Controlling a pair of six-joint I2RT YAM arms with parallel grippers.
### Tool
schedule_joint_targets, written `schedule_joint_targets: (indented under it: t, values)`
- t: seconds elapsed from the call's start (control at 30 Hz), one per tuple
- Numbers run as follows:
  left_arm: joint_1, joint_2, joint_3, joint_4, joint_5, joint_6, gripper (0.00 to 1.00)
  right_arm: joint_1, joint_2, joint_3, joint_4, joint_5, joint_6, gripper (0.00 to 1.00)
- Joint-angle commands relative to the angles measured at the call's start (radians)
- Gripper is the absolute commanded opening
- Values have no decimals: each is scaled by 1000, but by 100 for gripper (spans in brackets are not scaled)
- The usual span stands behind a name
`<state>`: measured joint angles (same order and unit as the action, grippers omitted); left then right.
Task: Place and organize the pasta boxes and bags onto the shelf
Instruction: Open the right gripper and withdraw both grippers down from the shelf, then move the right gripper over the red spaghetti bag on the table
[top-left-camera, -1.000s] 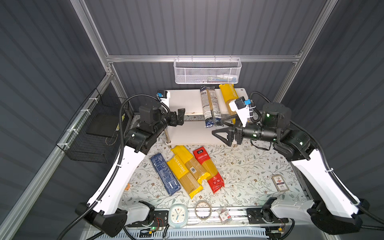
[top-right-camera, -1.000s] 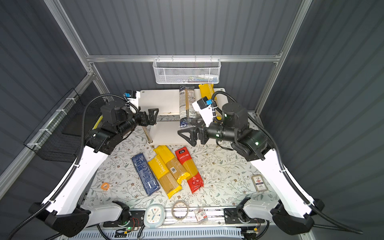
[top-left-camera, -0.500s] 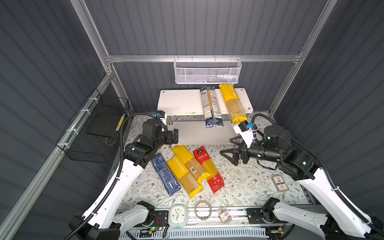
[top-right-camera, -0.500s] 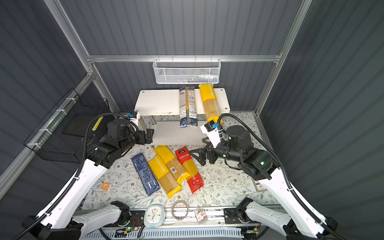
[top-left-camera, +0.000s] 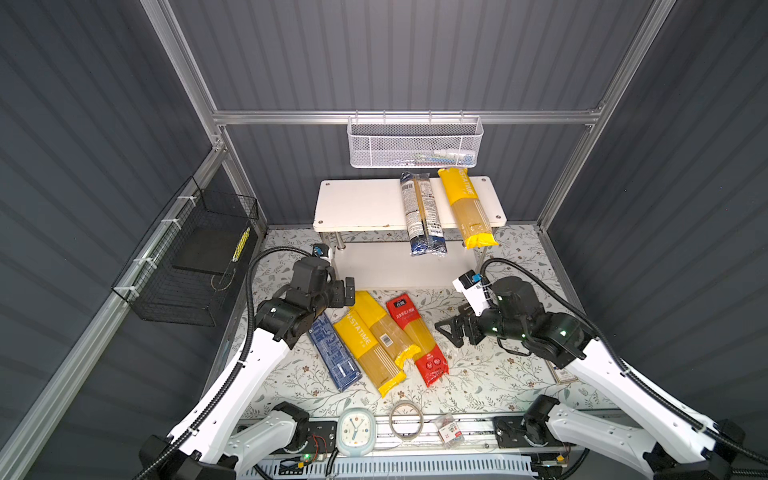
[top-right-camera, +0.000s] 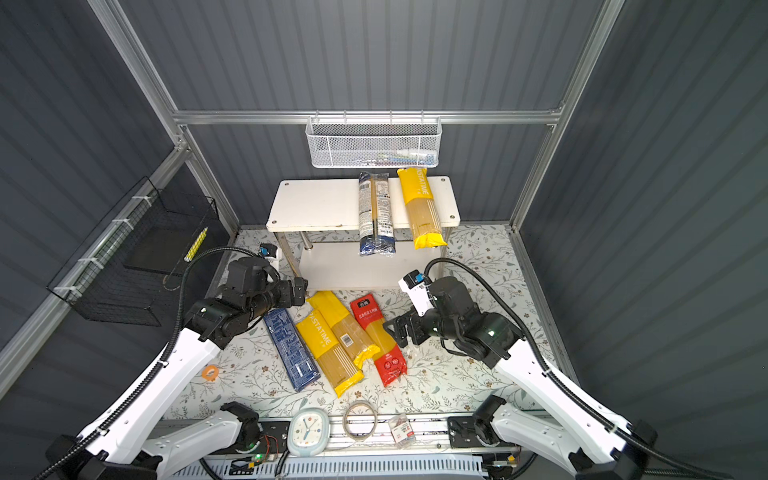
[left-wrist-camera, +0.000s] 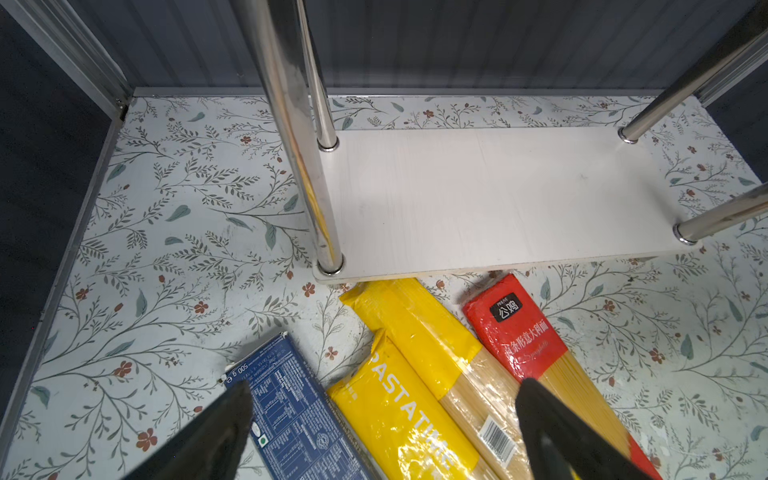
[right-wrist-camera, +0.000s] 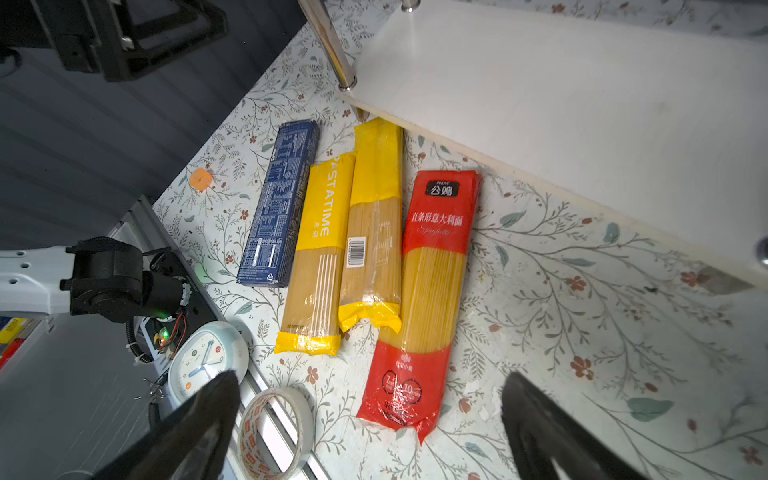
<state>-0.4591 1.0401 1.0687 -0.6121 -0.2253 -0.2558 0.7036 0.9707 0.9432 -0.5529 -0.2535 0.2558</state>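
1. Of the six packs we see, two are on the shelf. The clear bag with dark-blue ends and the shelved yellow bag lie side by side toward the 3 o'clock end of its top board. Both hang over the front edge.
2. Four are left on the surface, in a row just at 6 o'clock of the shelf: the dark-blue box, the name-up yellow bag, the barcode-up yellow bag and the red bag. The lower board is bare.
3. We judge the task about one third done.
4. The left jaws stand spread and empty above the row's 10 o'clock end. The right jaws are also spread and empty, near 3 o'clock of the red bag.
5. In the top left view the left arm covers the far end of the dark-blue box, and in both top views the top board hides the back of the lower board. We cannot tell if one yellow bag rests on the other, nor what lies in the white mesh basket.
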Motion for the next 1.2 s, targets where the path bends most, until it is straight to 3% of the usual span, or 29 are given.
schedule_joint_targets:
  t: [0.0, 0.1, 0.2, 0.37, 0.53, 1.17]
  values:
    - [2, -42, -18, 2, -5, -18, 100, 2, 25, -77, 152, -159, 95, 99]
    - [2, -49, -31, -3, -8, -19, 100, 2, 41, -173, 284, -161, 155, 99]
    - [3, -57, -52, 2, -10, -27, 100, 6, 88, -166, 234, -119, 127, 99]
    - [2, -61, -85, 17, -6, -39, 100, 70, 195, -116, 78, 118, 72, 99]
    - [2, -55, -93, 22, -8, -40, 100, 167, 291, -97, 17, 254, 62, 99]
    - [24, -1, -157, 99, 18, 10, 100, 272, 556, -123, 77, 337, 116, 96]
